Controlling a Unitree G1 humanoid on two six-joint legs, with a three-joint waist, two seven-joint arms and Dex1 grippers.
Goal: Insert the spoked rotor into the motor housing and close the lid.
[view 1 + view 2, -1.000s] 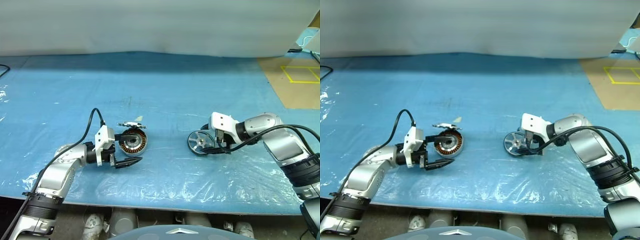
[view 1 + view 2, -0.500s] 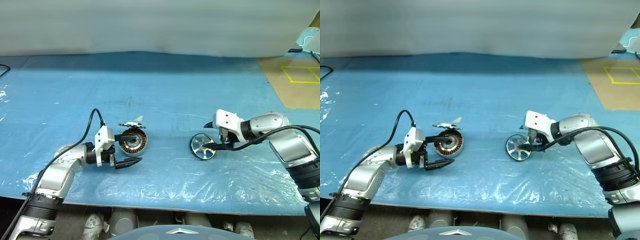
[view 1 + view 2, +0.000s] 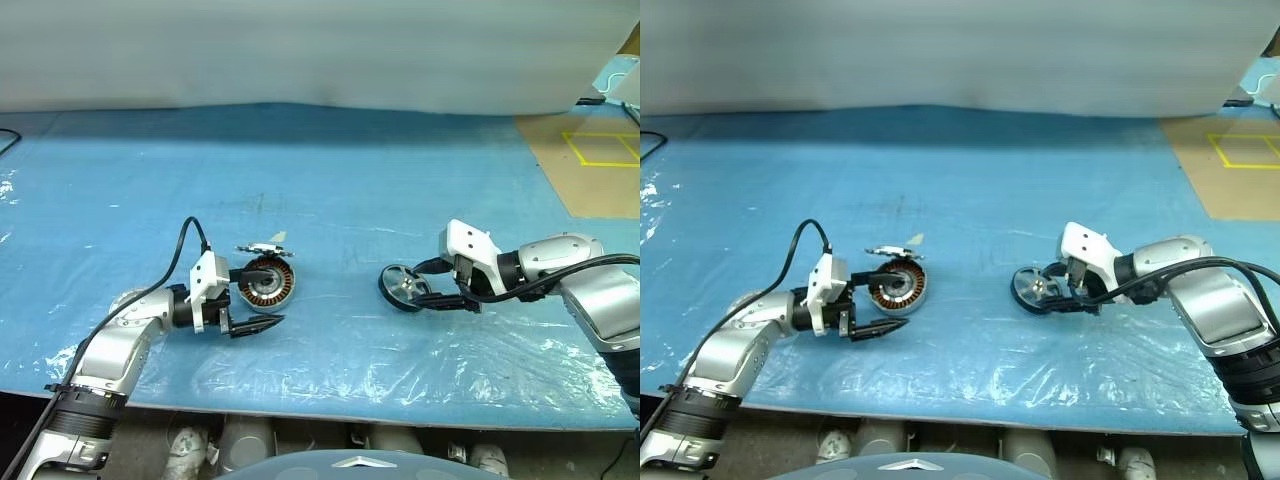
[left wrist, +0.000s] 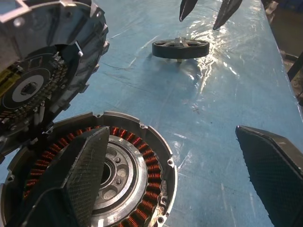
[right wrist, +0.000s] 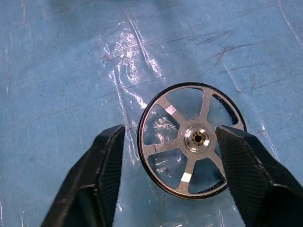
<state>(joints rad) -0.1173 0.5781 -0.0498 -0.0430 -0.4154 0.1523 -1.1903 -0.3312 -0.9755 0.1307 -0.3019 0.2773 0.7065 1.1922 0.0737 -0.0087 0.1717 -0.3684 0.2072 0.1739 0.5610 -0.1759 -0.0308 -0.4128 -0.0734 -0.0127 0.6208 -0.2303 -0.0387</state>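
Right gripper (image 5: 168,184) closing; motor housing (image 4: 102,175) holds windings.

motor housing (image 4: 94,175) — part hidden by a finger, cut off at frame edge

Glossy blue plastic sheeting (image 3: 330,190) wrinkling, glaring over table. Round rotor of polished silver metal spokes, matt black rim (image 5: 191,139) gleaming. Round silver cast-metal housing (image 4: 163,156) showing shiny copper-brown wire windings (image 4: 150,171), machined hub. Matt black, finely textured gripper fingers (image 5: 106,168) looking rubbery. Tan cardboard-like panel (image 3: 590,165) lying matt.
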